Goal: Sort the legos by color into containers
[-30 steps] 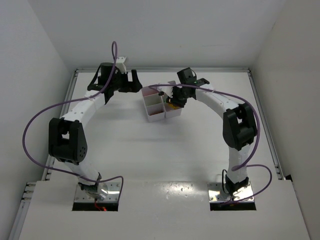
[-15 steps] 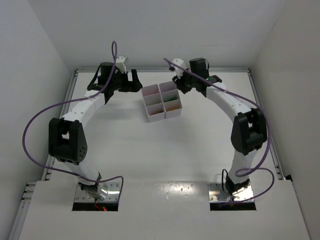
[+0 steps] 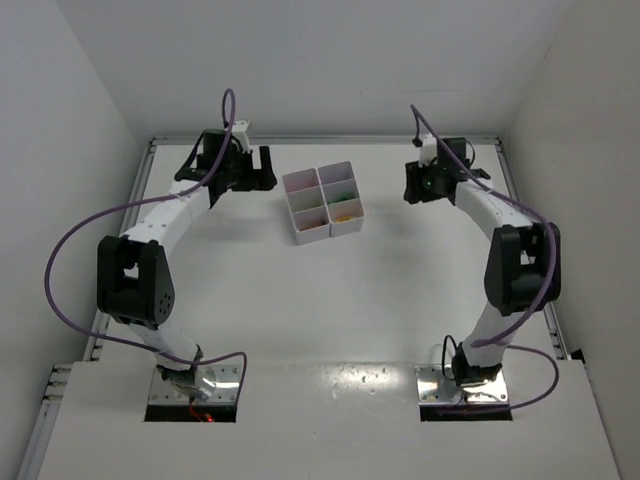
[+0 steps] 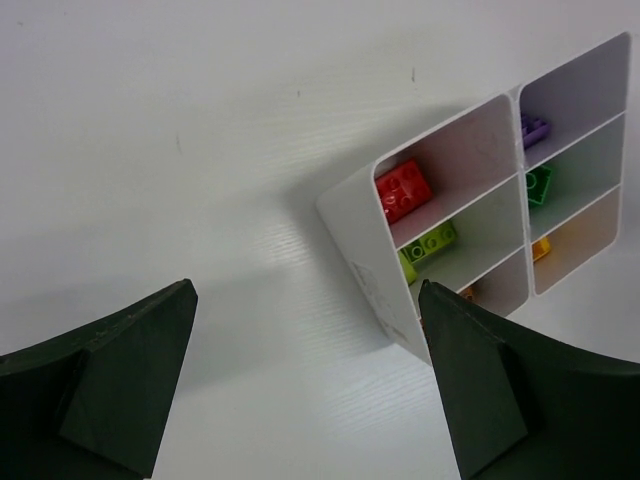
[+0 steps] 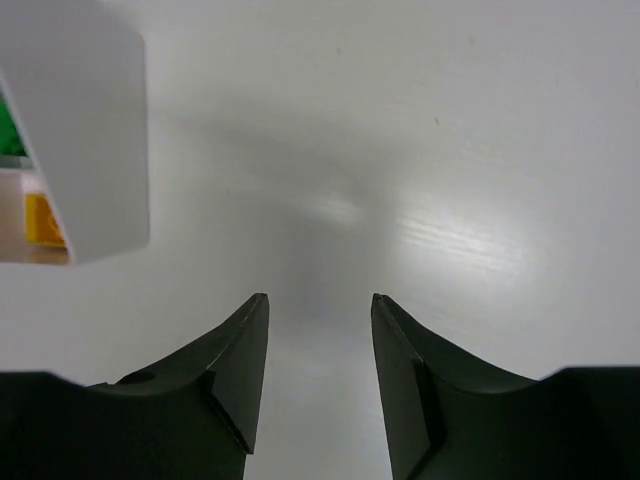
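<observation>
The white six-compartment containers (image 3: pixel 322 203) stand at the back middle of the table. In the left wrist view (image 4: pixel 470 230) they hold a red lego (image 4: pixel 404 191), a lime-green lego (image 4: pixel 428 246), a purple lego (image 4: pixel 533 130), a green lego (image 4: pixel 539 184) and orange pieces (image 4: pixel 540 250). The right wrist view shows the block's corner (image 5: pixel 90 140) with a yellow lego (image 5: pixel 42 218) and a green one (image 5: pixel 10 135). My left gripper (image 3: pixel 258 168) is open and empty, left of the block. My right gripper (image 3: pixel 412 185) is open and empty, right of the block, over bare table.
White walls enclose the table on the left, back and right. A metal rail (image 3: pixel 325 140) runs along the back edge. Purple cables (image 3: pixel 90 225) loop from both arms.
My right gripper has drawn away from over the containers and swung to the right, clear of the block. My left arm has barely moved.
</observation>
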